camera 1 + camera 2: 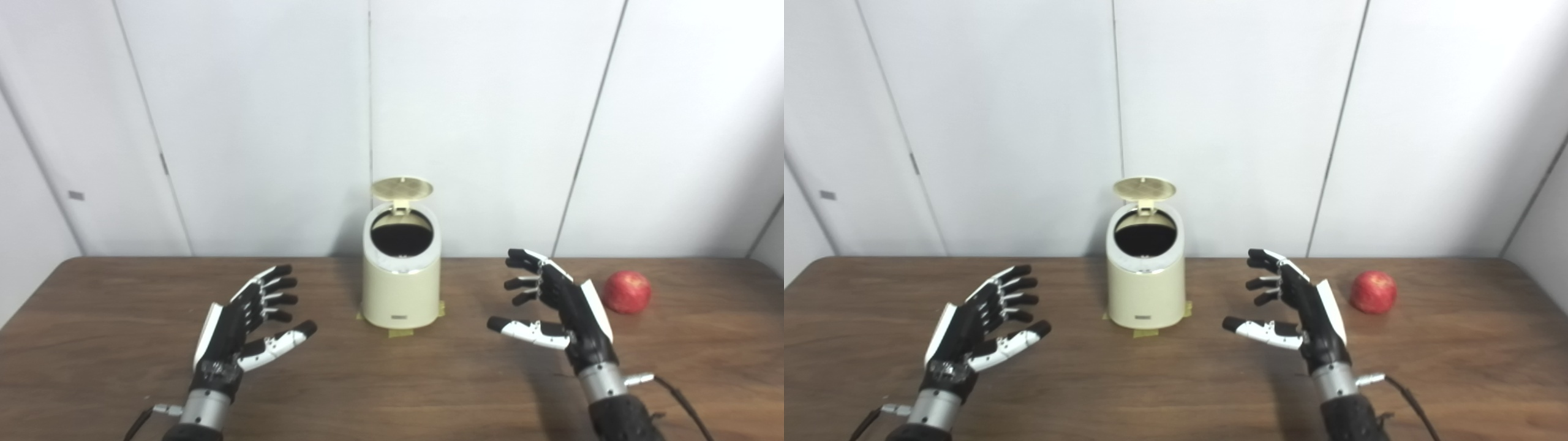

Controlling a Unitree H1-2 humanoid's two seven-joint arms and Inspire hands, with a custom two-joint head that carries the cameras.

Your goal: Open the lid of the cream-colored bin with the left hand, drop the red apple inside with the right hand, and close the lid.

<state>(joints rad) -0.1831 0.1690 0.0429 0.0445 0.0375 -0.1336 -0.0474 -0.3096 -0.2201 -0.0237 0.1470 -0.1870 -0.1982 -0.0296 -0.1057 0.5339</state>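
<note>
A dark wooden table (380,392) spreads beneath my fingers. Beyond my fingertips rises a white panelled wall (490,110), crossed by thin seams. Yellowish tape strips (401,333) lie on the wood, ahead between my fingers.

— What carries it all?
— A dark wood-grain table (392,392), rounded at its far corners.
— What lies on it?
— A cream bin (401,288) at the middle near the far edge, lid (402,188) up, tape (401,332) under its base. An apple (626,292) well to its right.
</note>
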